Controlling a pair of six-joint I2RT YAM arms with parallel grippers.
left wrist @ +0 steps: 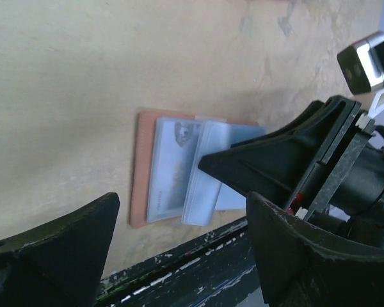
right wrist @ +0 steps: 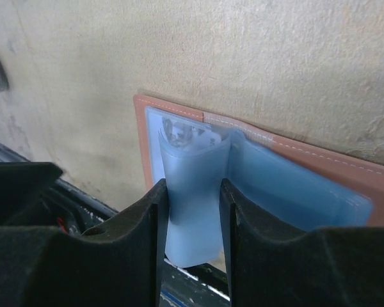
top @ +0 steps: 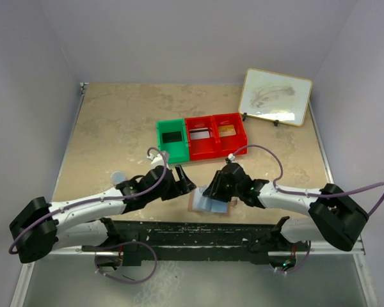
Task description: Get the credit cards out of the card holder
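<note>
The card holder (top: 211, 203) lies open near the table's front edge, tan-pink outside (right wrist: 320, 160), pale blue inside (left wrist: 169, 166). My right gripper (right wrist: 192, 185) is shut on one pale blue inner sleeve (right wrist: 195, 217), which bows between the fingers. A printed card (right wrist: 182, 134) shows through the pocket behind it. My left gripper (left wrist: 182, 201) hangs open just left of the holder (top: 187, 182), holding nothing. Three credit cards lie in the bins: black (top: 173, 137), white-grey (top: 200, 134) and gold (top: 226, 132).
A green bin (top: 161, 137) and two red bins (top: 212, 148) stand in a row behind the holder. A framed whiteboard (top: 275, 96) leans at the back right. A black rail (top: 192, 233) runs along the table's front edge, right beside the holder.
</note>
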